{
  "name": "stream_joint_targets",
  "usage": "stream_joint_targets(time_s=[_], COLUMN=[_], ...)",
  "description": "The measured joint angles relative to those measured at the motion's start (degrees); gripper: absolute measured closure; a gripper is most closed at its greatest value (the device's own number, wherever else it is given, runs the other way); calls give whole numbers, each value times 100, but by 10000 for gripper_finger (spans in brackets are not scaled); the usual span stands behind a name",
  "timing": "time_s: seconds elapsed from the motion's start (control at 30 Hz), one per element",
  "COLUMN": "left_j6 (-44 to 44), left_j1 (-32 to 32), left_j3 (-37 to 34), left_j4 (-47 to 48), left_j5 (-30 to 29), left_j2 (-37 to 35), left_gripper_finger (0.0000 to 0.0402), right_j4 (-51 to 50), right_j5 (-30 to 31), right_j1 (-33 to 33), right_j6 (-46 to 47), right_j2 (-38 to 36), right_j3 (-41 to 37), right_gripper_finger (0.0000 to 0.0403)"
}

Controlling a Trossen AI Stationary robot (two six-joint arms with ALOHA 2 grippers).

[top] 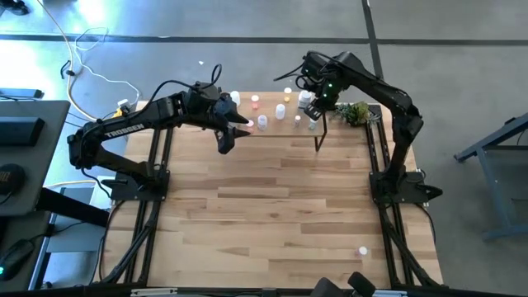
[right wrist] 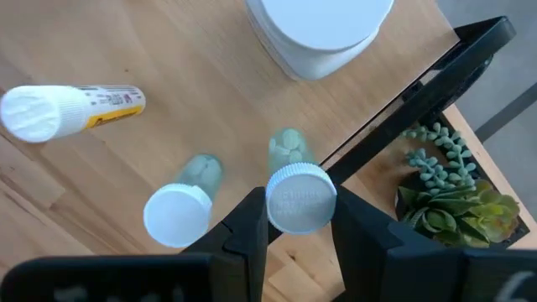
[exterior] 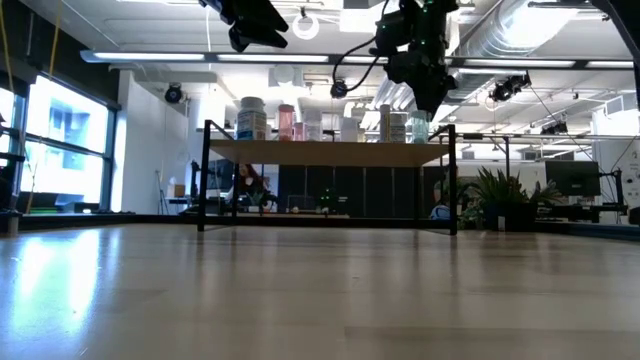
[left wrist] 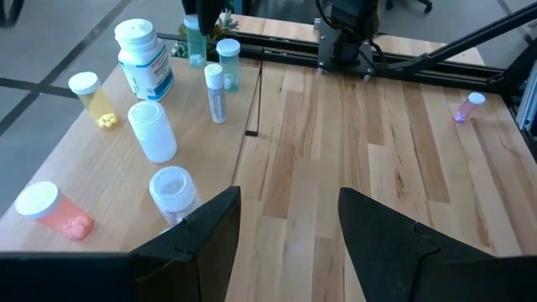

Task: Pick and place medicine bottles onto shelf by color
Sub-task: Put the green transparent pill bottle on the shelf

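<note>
The shelf (exterior: 330, 152) stands along the table's far edge with several medicine bottles on it: an orange one (left wrist: 50, 210), a yellow one (left wrist: 92, 101), a large blue-labelled white one (left wrist: 143, 59), a slim tube (right wrist: 67, 109) and a green-tinted one (right wrist: 178, 214). Over the shelf's right end my right gripper (right wrist: 298, 210) is shut on another green-tinted bottle (right wrist: 288, 151). My left gripper (left wrist: 289, 226) hovers open above the shelf's left part (top: 227, 139), touching nothing. A pink bottle (top: 361, 249) lies on the table near the right front. My right gripper pinches the white cap (right wrist: 300, 197) of the green-tinted bottle between its two fingers, on opposite sides of the cap. The fingers come from above, pointing down. The bottle hangs upright below them (exterior: 418, 127); whether its base rests on the shelf board I cannot tell.
A green plant sprig (right wrist: 445, 180) lies just beyond the shelf's right end. The other green-tinted bottle stands close beside the held one. The black frame rails (left wrist: 403, 63) run along the table's sides.
</note>
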State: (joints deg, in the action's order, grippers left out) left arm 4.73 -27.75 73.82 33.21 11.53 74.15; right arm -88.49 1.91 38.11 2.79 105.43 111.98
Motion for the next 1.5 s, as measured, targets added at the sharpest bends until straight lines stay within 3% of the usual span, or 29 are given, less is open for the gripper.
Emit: stream_joint_targets(time_s=[0.43, 0.93, 1.5], left_j6=[-20, -4, -20], left_j1=[0, 0, 0], left_j3=[0, 0, 0], left_j4=[0, 2, 2], left_j5=[2, 0, -19], left_j2=[0, 0, 0], left_gripper_finger=[209, 209, 209], right_j4=[-1, 175, 217], right_j5=[169, 129, 129], right_j1=[13, 13, 15], right_j6=[17, -44, 17], right_j2=[206, 206, 206], right_j3=[0, 0, 11], right_gripper_finger=[307, 244, 240])
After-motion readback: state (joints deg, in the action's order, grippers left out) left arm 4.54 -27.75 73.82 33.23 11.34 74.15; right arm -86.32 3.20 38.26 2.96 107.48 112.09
